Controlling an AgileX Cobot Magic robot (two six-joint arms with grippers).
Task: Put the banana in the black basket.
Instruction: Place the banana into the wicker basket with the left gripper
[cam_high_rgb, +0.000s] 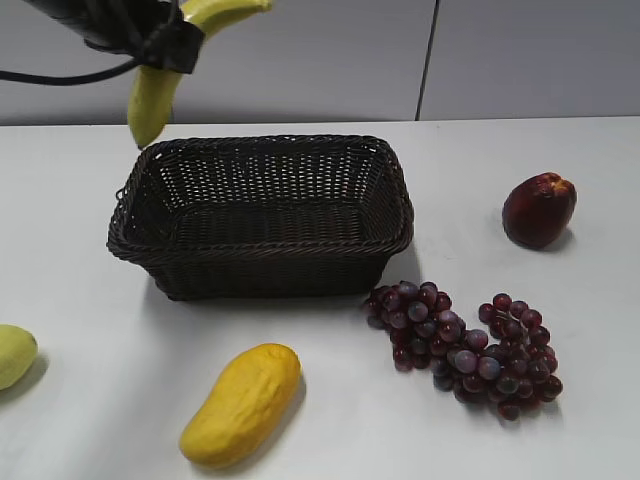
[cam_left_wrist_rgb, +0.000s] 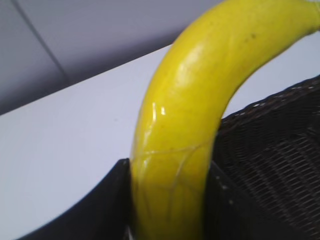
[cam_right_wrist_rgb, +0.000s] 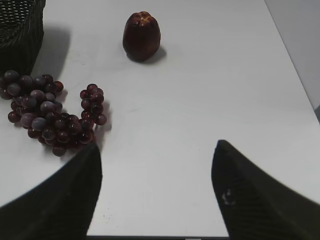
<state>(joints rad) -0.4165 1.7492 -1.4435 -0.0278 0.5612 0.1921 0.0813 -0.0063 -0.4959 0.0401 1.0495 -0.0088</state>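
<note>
The left pincer (cam_high_rgb: 165, 48) is clamped across the banana (cam_high_rgb: 155, 100) near its middle, one dark finger (cam_left_wrist_rgb: 100, 210) on each flank in the left wrist view. The fruit hangs in the air above the basket's back left corner, its lower tip pointing down just over the rim, its upper end running off the top of the exterior view. It touches neither basket nor bench.

The banana looks stiff and light, with a smooth, glossy skin that could slide in a loose hold; the mid-body grip seems the right place, since the curve sits balanced there and the tapered ends would offer less to squeeze. Fine crease lines show in the skin by the fingers, perhaps from pressure, though the close view is too soft to be sure.

The basket (cam_high_rgb: 260, 245) stands empty at mid-bench (cam_high_rgb: 100, 330).

The right pincer (cam_right_wrist_rgb: 156, 192) is spread wide and holds nothing, hovering high over bare bench near the grapes (cam_right_wrist_rgb: 50, 112), well away from the basket.
</note>
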